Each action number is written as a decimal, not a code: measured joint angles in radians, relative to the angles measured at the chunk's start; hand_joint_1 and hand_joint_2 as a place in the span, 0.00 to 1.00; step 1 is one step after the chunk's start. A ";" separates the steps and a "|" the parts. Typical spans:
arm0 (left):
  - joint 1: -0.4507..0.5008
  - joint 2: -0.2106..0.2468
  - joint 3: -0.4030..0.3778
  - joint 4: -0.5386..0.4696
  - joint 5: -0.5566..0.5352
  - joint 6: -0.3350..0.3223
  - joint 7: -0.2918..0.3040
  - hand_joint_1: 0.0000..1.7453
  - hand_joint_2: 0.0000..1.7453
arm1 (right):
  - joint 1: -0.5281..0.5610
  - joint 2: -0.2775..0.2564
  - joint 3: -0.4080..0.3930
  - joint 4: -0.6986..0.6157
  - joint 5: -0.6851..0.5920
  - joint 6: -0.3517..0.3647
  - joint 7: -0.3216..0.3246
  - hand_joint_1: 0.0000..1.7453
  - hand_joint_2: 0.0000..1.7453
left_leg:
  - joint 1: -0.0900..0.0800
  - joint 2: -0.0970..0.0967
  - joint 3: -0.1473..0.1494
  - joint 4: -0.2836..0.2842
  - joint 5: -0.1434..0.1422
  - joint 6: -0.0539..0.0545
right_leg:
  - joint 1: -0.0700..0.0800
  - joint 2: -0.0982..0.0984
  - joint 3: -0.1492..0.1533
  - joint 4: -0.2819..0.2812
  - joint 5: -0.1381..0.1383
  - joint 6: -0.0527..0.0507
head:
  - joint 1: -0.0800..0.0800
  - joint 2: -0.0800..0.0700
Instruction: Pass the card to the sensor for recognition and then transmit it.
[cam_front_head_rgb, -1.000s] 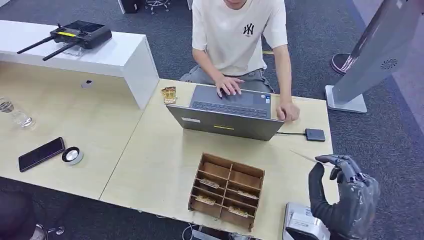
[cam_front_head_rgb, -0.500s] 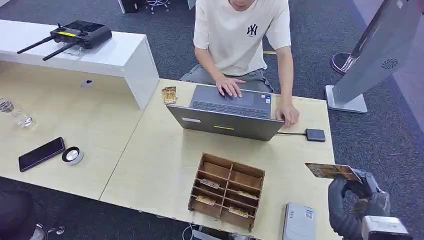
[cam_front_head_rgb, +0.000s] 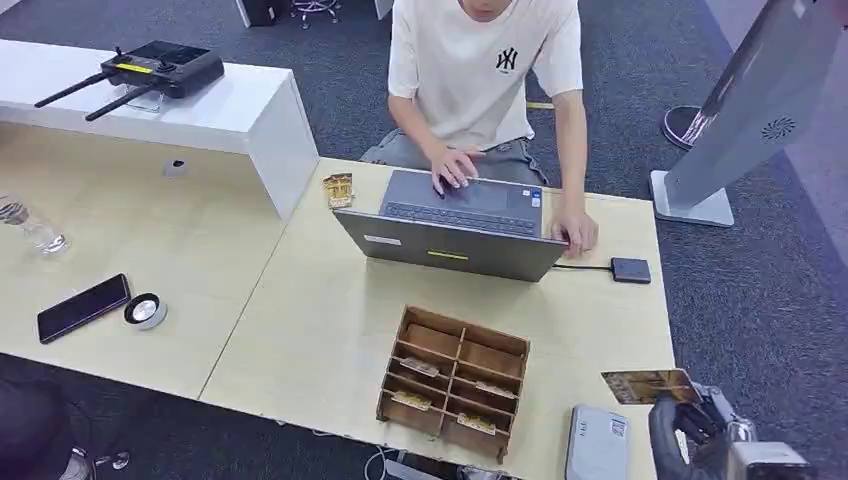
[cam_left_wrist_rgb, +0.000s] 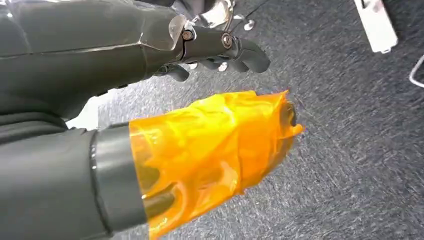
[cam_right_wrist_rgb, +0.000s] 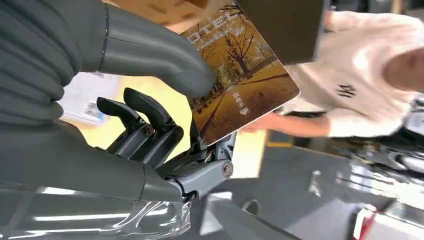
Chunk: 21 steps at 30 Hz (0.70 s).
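Autumn-toned and printed with trees, the card (cam_right_wrist_rgb: 240, 85) is pinched between the thumb and a finger of the right hand (cam_front_head_rgb: 705, 440), its other fingers (cam_right_wrist_rgb: 145, 125) curled loosely beneath. In the head view the card (cam_front_head_rgb: 648, 385) lies nearly flat above the desk (cam_front_head_rgb: 320, 310) at its near right corner, just beside the grey sensor (cam_front_head_rgb: 597, 445). Half a second ago it was held higher and farther out; 1 second ago it stood edge-on, so the hand has turned the card face-flat and drawn it down and back toward the reader. That suggests the recognition step is under way but not finished, since the card is beside the sensor, not over it. A short sideways move should bring it across. The person (cam_front_head_rgb: 485, 70) at the laptop (cam_front_head_rgb: 455, 225) is the likely receiver afterwards. The left hand (cam_left_wrist_rgb: 215, 47) hangs over the carpet, fingers curled in, holding nothing.
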 joint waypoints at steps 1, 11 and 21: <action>-0.006 -0.004 0.011 0.013 -0.006 0.009 -0.003 0.00 0.00 | 0.006 -0.015 0.006 0.002 -0.011 0.000 0.013 1.00 1.00 | 0.000 0.000 0.000 0.000 0.000 0.000 | 0.000 0.000 0.000 0.000 0.000 0.000 | 0.000 0.000; -0.048 -0.047 0.108 0.109 -0.079 0.048 -0.021 0.00 0.00 | -0.005 -0.164 0.142 0.044 -0.036 0.003 0.156 1.00 1.00 | 0.000 0.000 0.000 0.000 0.000 0.001 | 0.000 0.000 0.000 0.000 0.000 0.000 | 0.000 0.000; -0.021 -0.082 0.178 0.074 -0.164 -0.030 0.017 0.00 0.00 | -0.059 -0.221 0.266 0.116 0.124 0.029 0.317 1.00 1.00 | 0.000 0.000 0.000 0.000 0.000 0.001 | 0.000 0.000 0.000 0.000 0.000 0.000 | 0.000 0.000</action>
